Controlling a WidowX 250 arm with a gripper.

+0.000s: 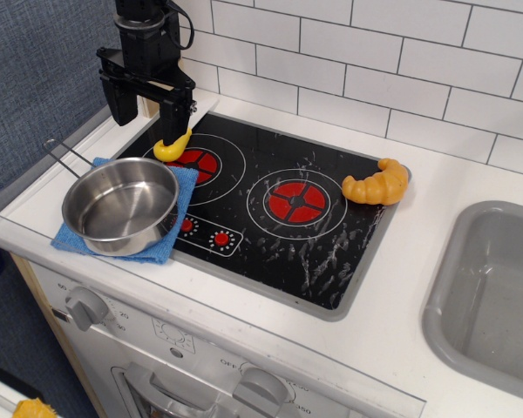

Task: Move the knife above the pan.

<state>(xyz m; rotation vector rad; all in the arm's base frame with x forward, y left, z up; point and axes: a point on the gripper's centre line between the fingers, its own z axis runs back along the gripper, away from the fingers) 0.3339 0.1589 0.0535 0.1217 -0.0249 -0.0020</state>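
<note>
The knife (173,145) lies on the back left of the black stove top (270,218), just behind the pan. Its yellow handle points toward the pan and its white blade (202,108) points toward the wall. The shiny steel pan (120,205) sits on a blue cloth (170,235) at the stove's front left, its wire handle pointing left. My gripper (148,120) hangs above and slightly left of the knife. It is open and empty, with its right finger (176,113) just over the handle.
An orange toy croissant (379,185) lies at the stove's right edge. A grey sink (492,296) is at the far right. The white tiled wall runs along the back. Oven knobs (87,306) sit on the front panel.
</note>
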